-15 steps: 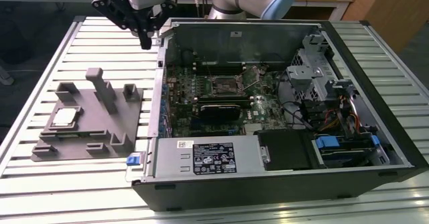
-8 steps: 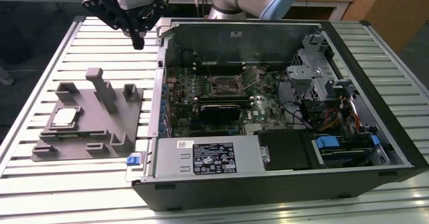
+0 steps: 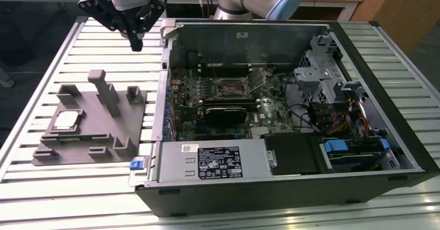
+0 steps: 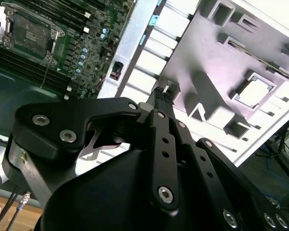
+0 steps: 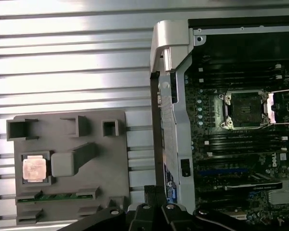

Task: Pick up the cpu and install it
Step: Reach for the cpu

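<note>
- Hovering beside the open computer case [image 3: 275,191], gripper [image 3: 136,47] fingers pressed together, empty.
- Lying in a grey fixture [image 3: 96,122] recess, well apart from the gripper: the cpu [image 3: 67,119].

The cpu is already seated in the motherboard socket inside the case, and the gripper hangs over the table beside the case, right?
Not quite. The cpu lies in the grey fixture on the table, not in the motherboard socket, which is empty in the first wrist view. The gripper does hang over the table beside the case.
</note>
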Robot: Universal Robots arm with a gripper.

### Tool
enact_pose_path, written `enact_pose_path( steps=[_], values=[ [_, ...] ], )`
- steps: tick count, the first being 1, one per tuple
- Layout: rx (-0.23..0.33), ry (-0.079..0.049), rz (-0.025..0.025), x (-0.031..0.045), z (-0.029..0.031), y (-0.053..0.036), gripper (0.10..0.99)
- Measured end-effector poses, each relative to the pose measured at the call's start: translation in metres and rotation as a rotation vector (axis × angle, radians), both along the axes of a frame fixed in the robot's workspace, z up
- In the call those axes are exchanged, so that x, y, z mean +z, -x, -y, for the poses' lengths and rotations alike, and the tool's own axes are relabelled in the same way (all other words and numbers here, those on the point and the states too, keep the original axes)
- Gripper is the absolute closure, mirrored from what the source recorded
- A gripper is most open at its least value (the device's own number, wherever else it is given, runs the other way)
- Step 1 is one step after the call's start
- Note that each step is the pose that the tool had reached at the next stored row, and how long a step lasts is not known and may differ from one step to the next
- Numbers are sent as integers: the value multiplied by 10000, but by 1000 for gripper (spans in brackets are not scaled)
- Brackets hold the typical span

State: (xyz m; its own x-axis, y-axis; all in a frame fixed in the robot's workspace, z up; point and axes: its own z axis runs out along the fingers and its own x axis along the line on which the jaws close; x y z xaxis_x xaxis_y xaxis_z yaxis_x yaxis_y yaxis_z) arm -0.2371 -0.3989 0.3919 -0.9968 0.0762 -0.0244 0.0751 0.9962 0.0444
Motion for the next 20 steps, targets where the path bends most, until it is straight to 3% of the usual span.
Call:
enact_pose_path(
  steps=[20],
  values=[
    [0, 0, 0, -30, 0, 272, 980]
  ],
)
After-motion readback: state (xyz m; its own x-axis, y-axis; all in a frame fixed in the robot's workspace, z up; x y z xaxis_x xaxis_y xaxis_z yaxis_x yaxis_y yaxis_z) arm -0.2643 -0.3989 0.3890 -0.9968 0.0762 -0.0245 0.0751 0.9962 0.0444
